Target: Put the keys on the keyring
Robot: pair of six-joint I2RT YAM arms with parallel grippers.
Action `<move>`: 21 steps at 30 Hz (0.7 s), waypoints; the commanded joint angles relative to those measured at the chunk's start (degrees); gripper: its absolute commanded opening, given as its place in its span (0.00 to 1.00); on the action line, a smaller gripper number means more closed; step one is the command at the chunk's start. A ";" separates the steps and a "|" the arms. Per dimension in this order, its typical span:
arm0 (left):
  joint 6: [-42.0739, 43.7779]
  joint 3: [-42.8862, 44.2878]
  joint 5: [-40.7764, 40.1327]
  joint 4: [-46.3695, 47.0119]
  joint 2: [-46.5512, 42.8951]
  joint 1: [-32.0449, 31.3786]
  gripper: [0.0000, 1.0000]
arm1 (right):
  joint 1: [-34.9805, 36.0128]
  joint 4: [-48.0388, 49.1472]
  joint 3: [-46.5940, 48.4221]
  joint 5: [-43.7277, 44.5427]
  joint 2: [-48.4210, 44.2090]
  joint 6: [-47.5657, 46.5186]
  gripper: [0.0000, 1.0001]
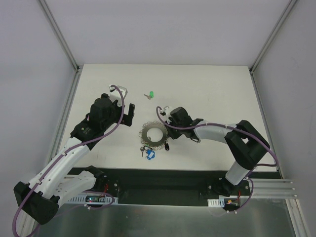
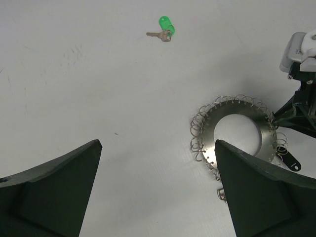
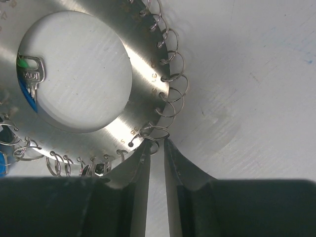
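Observation:
The grey keyring [image 1: 153, 133] lies flat mid-table, with wire loops round its rim. A green-headed key [image 1: 150, 95] lies apart behind it. A blue-headed key [image 1: 149, 154] and a black-headed key [image 1: 167, 146] sit at its near rim. My right gripper [image 1: 166, 128] is at the ring's right rim. In the right wrist view its fingertips [image 3: 148, 144] are nearly together, closing around a wire loop [image 3: 155, 132] of the keyring [image 3: 143, 59]. My left gripper [image 1: 129, 114] is open and empty above the table left of the ring; its view shows the green key [image 2: 165, 27] and the keyring [image 2: 237, 129].
White table with grey walls on three sides. A key with a metal head [image 3: 31, 75] shows at the left edge of the ring's centre hole. The right arm's wrist [image 2: 301, 49] is at the right edge of the left wrist view.

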 commanded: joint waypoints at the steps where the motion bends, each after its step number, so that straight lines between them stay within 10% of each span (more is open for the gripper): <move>1: 0.79 -0.08 0.77 1.14 -0.51 0.30 0.99 | 0.51 -1.47 1.83 0.14 1.35 -1.75 0.20; 21: 0.52 -0.08 1.65 1.14 -2.00 0.30 0.99 | 4.38 -4.20 4.82 9.45 -1.71 -4.91 0.01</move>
